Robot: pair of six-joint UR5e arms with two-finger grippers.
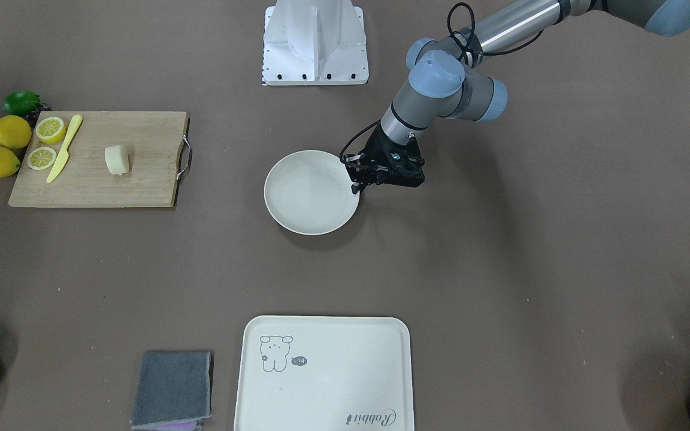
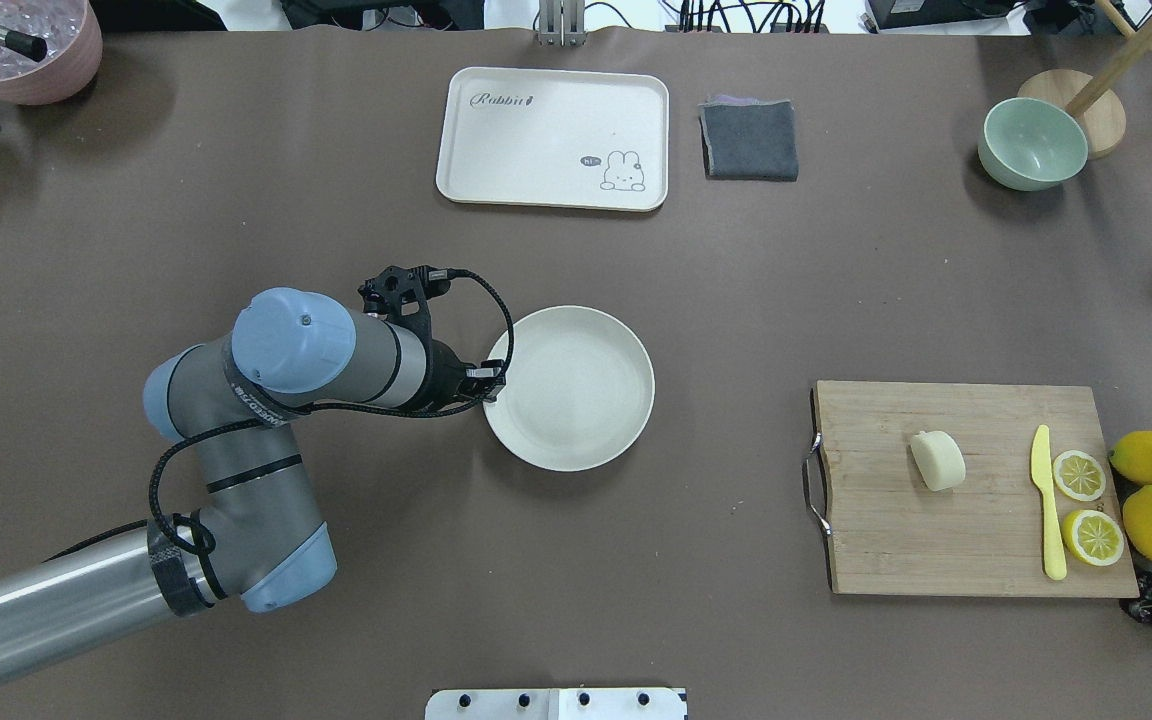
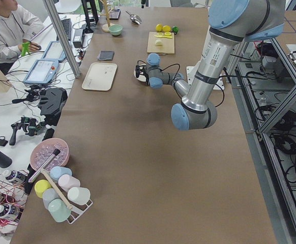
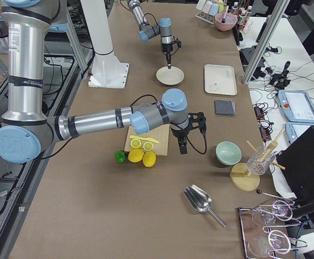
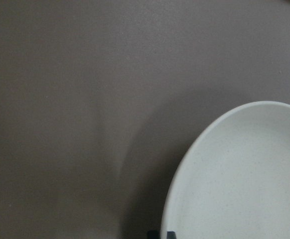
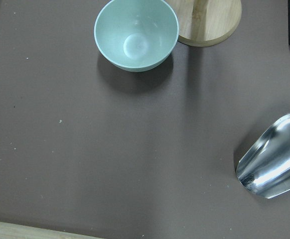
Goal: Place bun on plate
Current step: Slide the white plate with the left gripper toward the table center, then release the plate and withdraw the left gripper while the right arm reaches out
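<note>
Noting the bun (image 2: 938, 460) on the cutting board (image 2: 896, 530), well apart from the plate (image 2: 576, 400). Left gripper (image 1: 357, 185) hangs at the plate's rim, fingers pressed together, empty. Right gripper (image 4: 182, 147) is far from the plate; I cannot tell its fingers' state.

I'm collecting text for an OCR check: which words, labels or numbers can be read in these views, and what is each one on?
"Rabbit": script lettering near one corner of the cream tray.
"hi~": in the small dark speech bubble beside the animal drawing on the same tray; tiny, so read with some doubt.
Strip label on the left arm: printed, but too small to read.
No other text is legible.
</note>
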